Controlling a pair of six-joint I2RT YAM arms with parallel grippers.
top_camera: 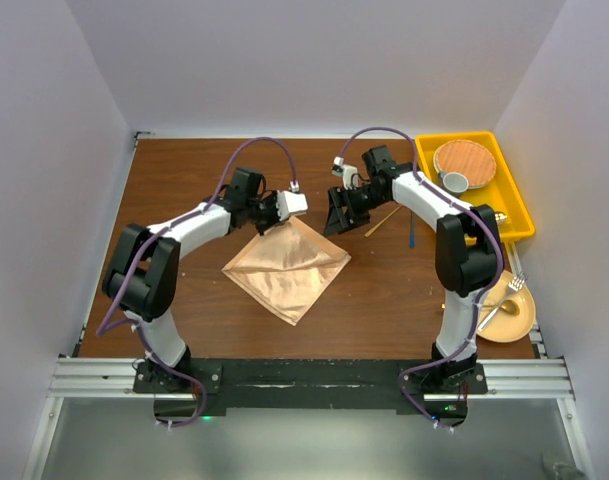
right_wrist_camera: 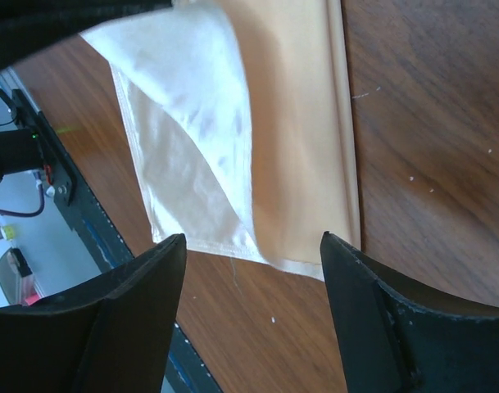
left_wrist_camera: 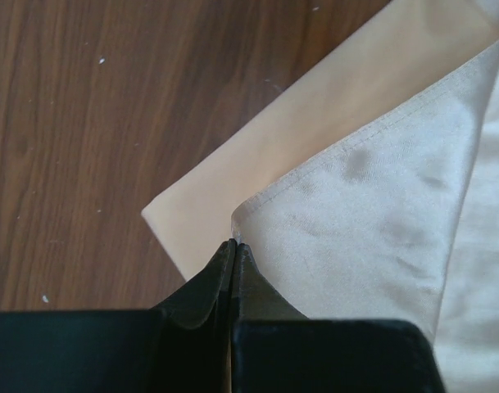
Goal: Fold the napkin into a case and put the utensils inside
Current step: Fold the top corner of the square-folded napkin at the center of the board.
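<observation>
- Jaws of the left gripper (left_wrist_camera: 234, 244) are pressed together on the corner of the upper layer of the napkin (left_wrist_camera: 372, 213).
- Jaws of the right gripper (right_wrist_camera: 253, 246) stand wide apart over another corner of the cloth, gripping nothing.
- Folded into a diamond, the napkin lies at the middle of the bench (top_camera: 184, 180).
- Two utensils (top_camera: 382, 221) lie on bare wood just right of the right gripper, near a yellow tray (top_camera: 459, 137) in the far right corner.
</observation>
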